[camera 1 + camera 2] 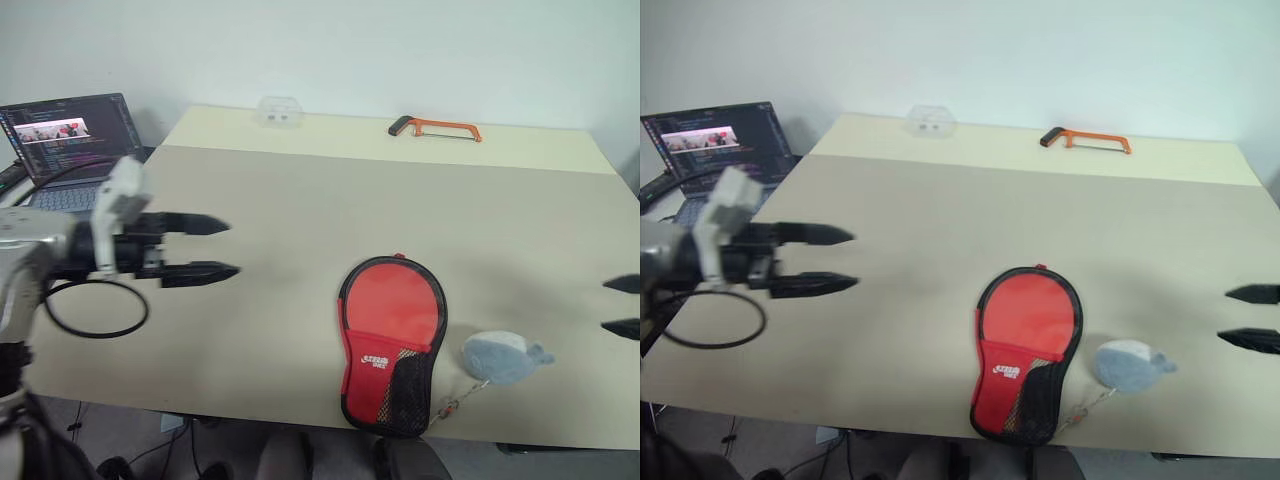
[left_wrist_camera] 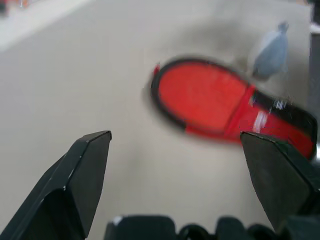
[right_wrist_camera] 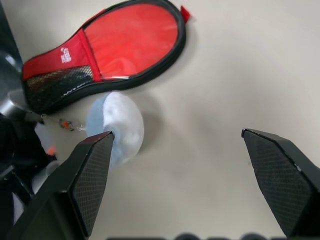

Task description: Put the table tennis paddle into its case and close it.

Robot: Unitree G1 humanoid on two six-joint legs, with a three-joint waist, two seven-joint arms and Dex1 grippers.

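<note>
The case (image 1: 390, 340) lies flat near the table's front edge, red side up, its mesh pocket and white logo toward me. Its grey plush charm (image 1: 505, 358) rests just to its right on a short chain. The table tennis paddle is hidden. My left gripper (image 1: 232, 248) hovers open over the table's left part, well left of the case, with nothing between its fingers. At the right edge my right gripper (image 1: 606, 305) is open and empty, a little right of the charm. The case (image 3: 115, 45) and charm (image 3: 117, 125) also lie ahead in the right wrist view.
The beige table (image 1: 300, 200) carries an orange hacksaw (image 1: 435, 127) and a clear plastic box (image 1: 278, 110) at its far edge. An open laptop (image 1: 70, 140) stands off the left side. A black cable loop (image 1: 95, 310) hangs by my left arm.
</note>
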